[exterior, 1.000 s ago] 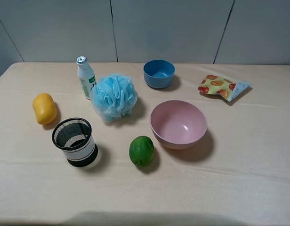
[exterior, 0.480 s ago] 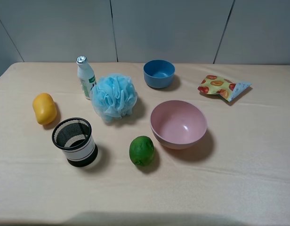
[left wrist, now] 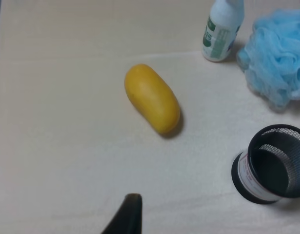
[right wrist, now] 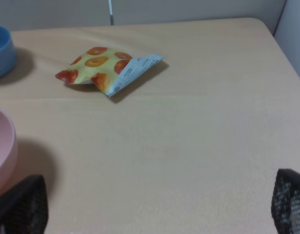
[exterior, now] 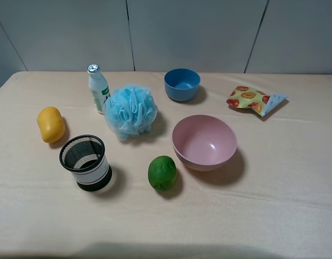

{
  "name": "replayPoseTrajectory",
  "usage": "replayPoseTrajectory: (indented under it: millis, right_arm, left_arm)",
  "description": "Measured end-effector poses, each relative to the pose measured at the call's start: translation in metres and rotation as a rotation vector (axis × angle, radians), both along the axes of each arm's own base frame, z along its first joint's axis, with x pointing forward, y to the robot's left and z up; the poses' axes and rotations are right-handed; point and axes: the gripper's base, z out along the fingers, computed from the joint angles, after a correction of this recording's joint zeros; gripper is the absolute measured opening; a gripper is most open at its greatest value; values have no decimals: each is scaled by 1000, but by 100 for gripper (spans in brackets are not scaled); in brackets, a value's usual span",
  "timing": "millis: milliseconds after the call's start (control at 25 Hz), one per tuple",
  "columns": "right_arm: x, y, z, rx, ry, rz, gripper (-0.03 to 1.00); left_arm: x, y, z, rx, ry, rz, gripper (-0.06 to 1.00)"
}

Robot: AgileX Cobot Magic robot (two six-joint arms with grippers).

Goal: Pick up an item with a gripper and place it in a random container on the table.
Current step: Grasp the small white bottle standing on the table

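A: None of the task is showing as done. The cup (exterior: 86,163) is sitting at lower left of the high view, holding nothing I can see. The bottle (exterior: 98,89) is standing upright at upper left, just beside the puff (exterior: 131,110).

B: And the grippers?

A: Neither is appearing in the high view. The left gripper (left wrist: 128,217) is showing one fingertip at its view's bottom edge, so I cannot tell its state; the bottle is standing well apart, upper right. The right gripper (right wrist: 155,204) is gaping wide and carrying nothing, with no bottle in its view.
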Motion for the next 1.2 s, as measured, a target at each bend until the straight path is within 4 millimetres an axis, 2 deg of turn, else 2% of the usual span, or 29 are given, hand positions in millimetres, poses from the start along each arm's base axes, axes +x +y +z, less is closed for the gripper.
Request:
replayPoseTrajectory:
  millis: [200,320,960,1200]
  right_arm:
    - [0,0,0,0,0,0,69]
    - [0,0,0,0,0,0,69]
    - [0,0,0,0,0,0,69]
    - [0,0,0,0,0,0,69]
  left_arm:
    - [28,-1,12,-14,92,-7,96]
    - [47,-1,11,-23,156,2,96]
    - [165,-2,-13,-36,395,7,96]
    - [203,-16,-25,-8,448,-39,96]
